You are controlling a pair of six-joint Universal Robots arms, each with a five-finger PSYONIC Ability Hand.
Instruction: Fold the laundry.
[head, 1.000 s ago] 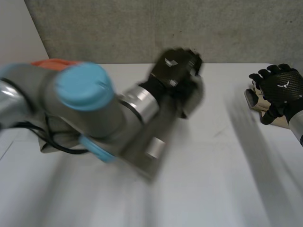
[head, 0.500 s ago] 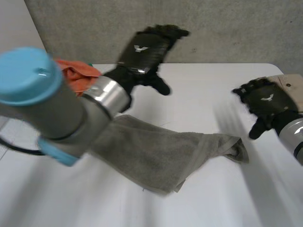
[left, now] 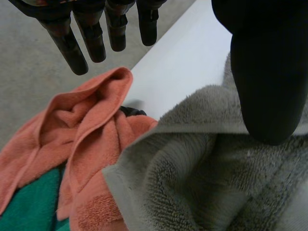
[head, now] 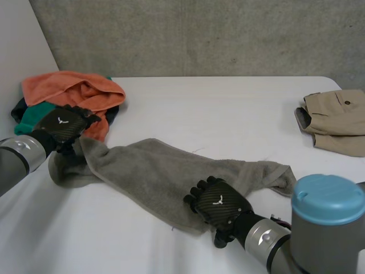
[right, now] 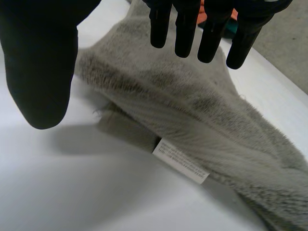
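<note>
Right hand [head: 219, 206], fingers straight, over long, rumpled, fuzzy grey towel [head: 148, 171]

White table [head: 228, 108], grey towel [head: 154, 171], orange cloth pile [head: 74, 88], khaki trousers [head: 336, 117]

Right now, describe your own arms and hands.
The left arm and right arm are thick grey tubes; the right one carries a round light-blue cap and a silver ring at the wrist. The left hand and right hand are black, with a woven-looking back and a small white emblem.
</note>
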